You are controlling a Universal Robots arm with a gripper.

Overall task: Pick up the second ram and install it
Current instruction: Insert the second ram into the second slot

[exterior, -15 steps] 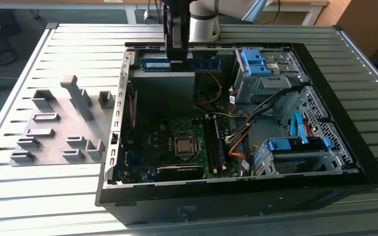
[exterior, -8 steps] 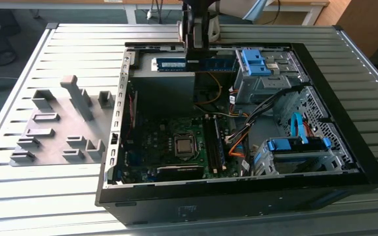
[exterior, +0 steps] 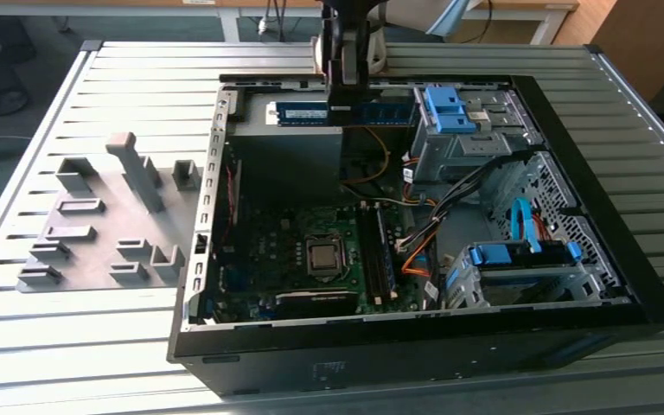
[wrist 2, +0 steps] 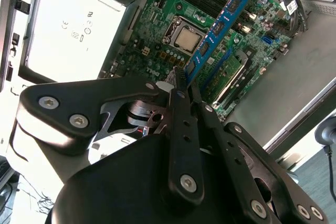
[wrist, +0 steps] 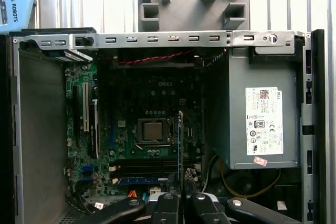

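The gripper (wrist 2: pixel 182 88) pinches the second ram (wrist 2: pixel 218 27) near its middle, its fingers (wrist 2: pixel 178 108) pressed against the blue stick's two faces, holding it in the air above the open computer case (exterior: pixel 609 259). In the exterior view the stick (exterior: pixel 379 112) hangs over the far part of the case, by the power supply (exterior: pixel 286 147), with the grey holder tray (exterior: pixel 90 251) well apart at the exterior view's left. In the first wrist view the stick (wrist: pixel 180 140) shows edge-on over the motherboard (wrist: pixel 152 103), near the processor socket (wrist: pixel 153 130).
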